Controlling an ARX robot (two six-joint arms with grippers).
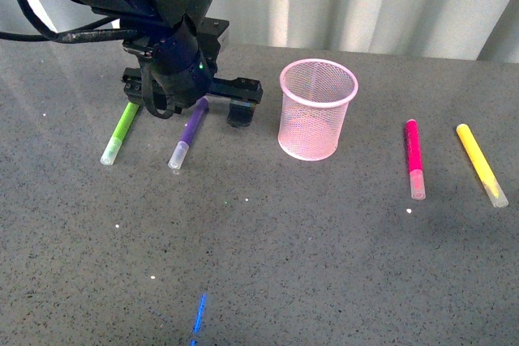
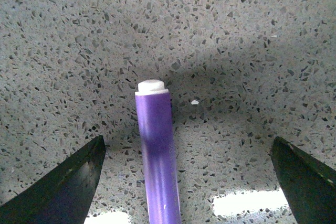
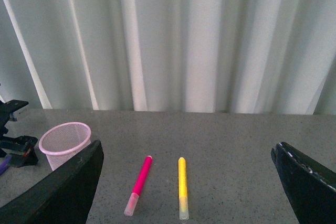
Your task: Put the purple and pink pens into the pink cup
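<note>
1. Found the left claw spread wide and holding nothing, set low over the far end of the purple pen.
2. Saw in the left wrist view that pen lying flat on the bench between the two fingers, touching neither and nearer one than the other.
3. Noted its long axis pointing straight out ahead of the claw, square to the closing line, pale cap toward the robot.
4. Placed the pink cup upright just to the right of that claw, with nothing seen inside.
5. Found the pink pen flat on the right side, well apart from the cup, near a yellow marker; a lime-green marker lay near the purple one.
6. Saw the right claw also wide open and empty, raised, facing the pink pen.
7. Judged the left arm nearer the purple pen and the right arm nearer the pink; reckoned a slight sideways centring, then a close on the purple barrel.
</note>
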